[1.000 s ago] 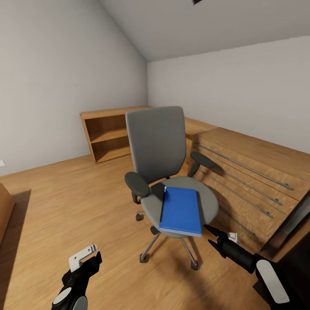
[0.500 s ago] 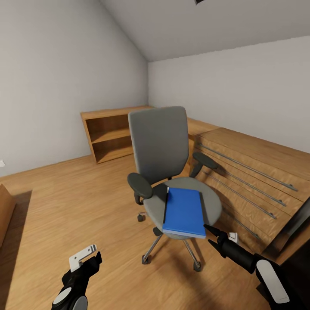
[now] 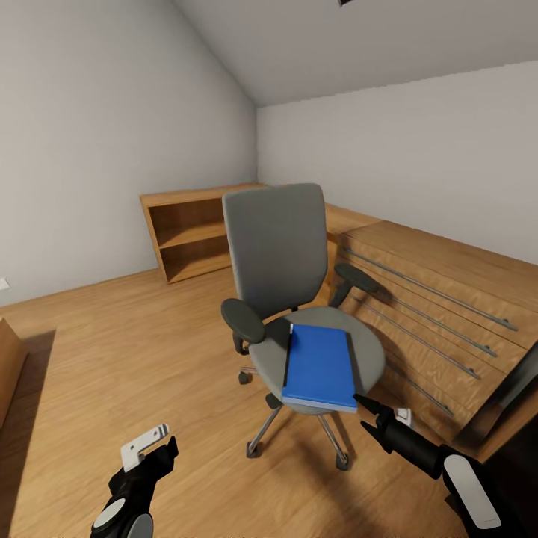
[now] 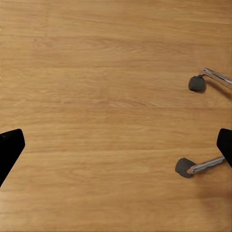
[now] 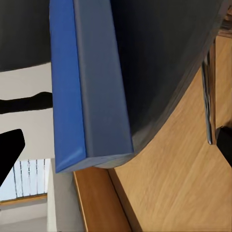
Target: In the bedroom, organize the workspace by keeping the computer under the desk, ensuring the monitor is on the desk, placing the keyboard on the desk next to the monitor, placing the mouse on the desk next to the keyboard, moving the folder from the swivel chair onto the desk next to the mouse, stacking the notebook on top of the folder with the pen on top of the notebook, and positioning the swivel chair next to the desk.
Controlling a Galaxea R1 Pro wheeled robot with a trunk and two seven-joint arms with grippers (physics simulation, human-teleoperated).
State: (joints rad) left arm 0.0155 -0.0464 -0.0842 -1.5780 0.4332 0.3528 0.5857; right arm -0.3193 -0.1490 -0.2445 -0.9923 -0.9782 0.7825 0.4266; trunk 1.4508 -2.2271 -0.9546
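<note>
In the head view, the right gripper [image 3: 364, 415] has its black fingers spread and holds nothing; the flat bright blue folder [image 3: 320, 366] lies on the grey upholstered swivel chair [image 3: 278, 246] just ahead of it. The fingertips are about as far from the folder's near edge as half a second ago. The left gripper [image 3: 149, 447] hangs low over the light wood floor [image 3: 112, 351]; I cannot tell its opening here.

In the left wrist view, the fingers [image 4: 9, 147] stand wide apart above the floor, with the chair's casters [image 4: 196, 83] near.

In the right wrist view, the folder's edge [image 5: 92, 87] is directly in front of the spread fingers [image 5: 10, 145], not touching.
</note>
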